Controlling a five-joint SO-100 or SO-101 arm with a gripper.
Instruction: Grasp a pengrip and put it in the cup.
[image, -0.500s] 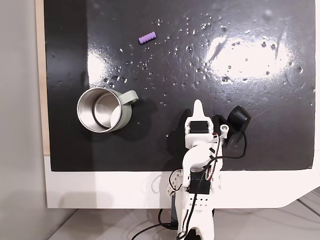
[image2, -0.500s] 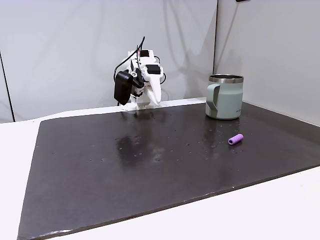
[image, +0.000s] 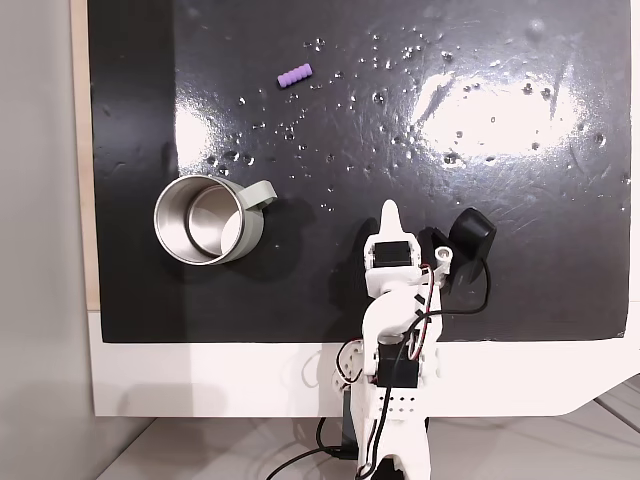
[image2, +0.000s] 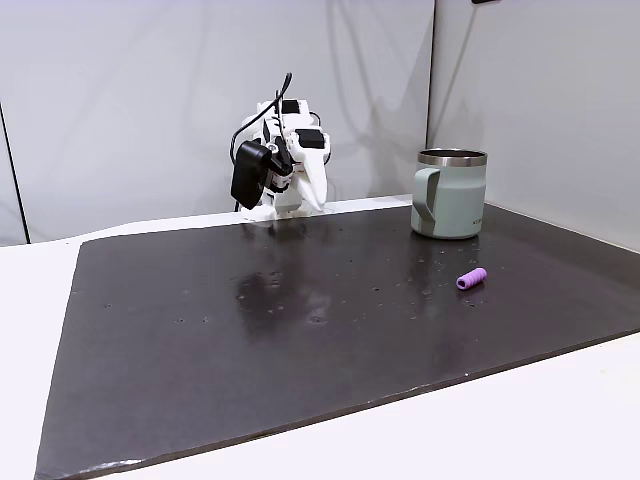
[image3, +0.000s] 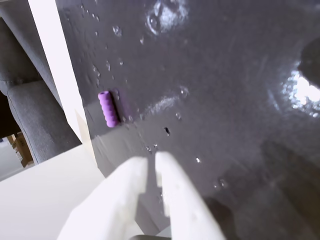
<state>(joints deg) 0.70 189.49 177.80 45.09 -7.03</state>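
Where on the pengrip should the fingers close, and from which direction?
Grip the pengrip at mid-length, across its ribbed sides, coming straight down from above. It lies flat on the dark mat with open space all around, so the fingers can likely straddle its short width.

- A fixed view looks straight down on the glossy black mat (image: 400, 120), with the white arm's base at the bottom edge.
- A fixed view sits low at the mat's far side (image2: 300, 330), facing the arm.
- The wrist view looks past the white claw (image3: 150, 162), close to the mat.
- All share the mat.
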